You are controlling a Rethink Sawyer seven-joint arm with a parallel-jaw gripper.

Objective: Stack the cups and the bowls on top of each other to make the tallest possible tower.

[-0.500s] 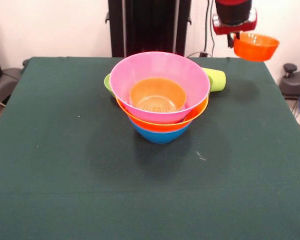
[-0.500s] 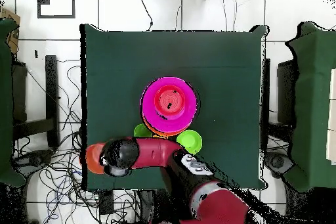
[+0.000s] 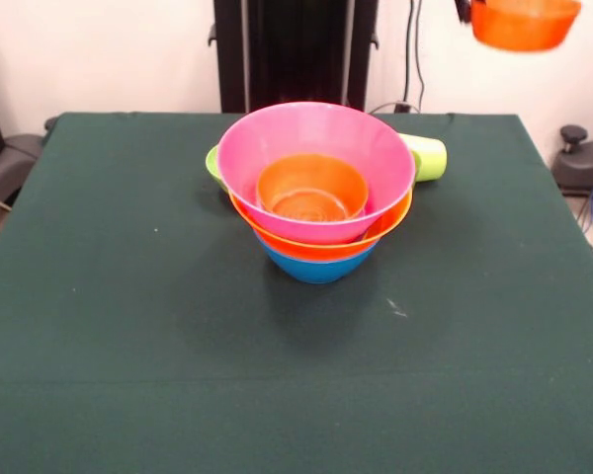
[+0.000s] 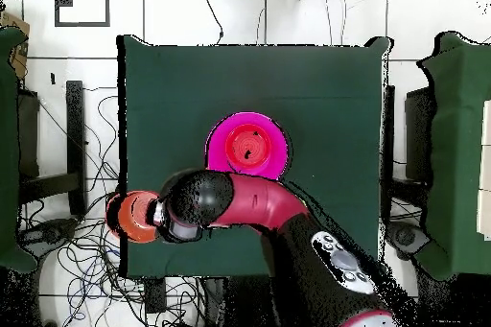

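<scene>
No readable labels or writing anywhere. Small orange bowl (image 3: 525, 23) hangs high past the desk's (image 3: 128, 326) far right corner in front view; jaws themselves are cropped, so I cannot tell their state or how the bowl sits against them. Tower (image 3: 316, 188) mid-desk: blue lowest, yellow-orange, pink, orange cup (image 3: 311, 188) inside. Lime-yellow cup (image 3: 425, 156) lies just behind.

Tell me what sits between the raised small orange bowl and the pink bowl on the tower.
In the front view, only the lime-yellow cup lies between the small orange bowl and the pink bowl, on its side behind the pink rim.
</scene>
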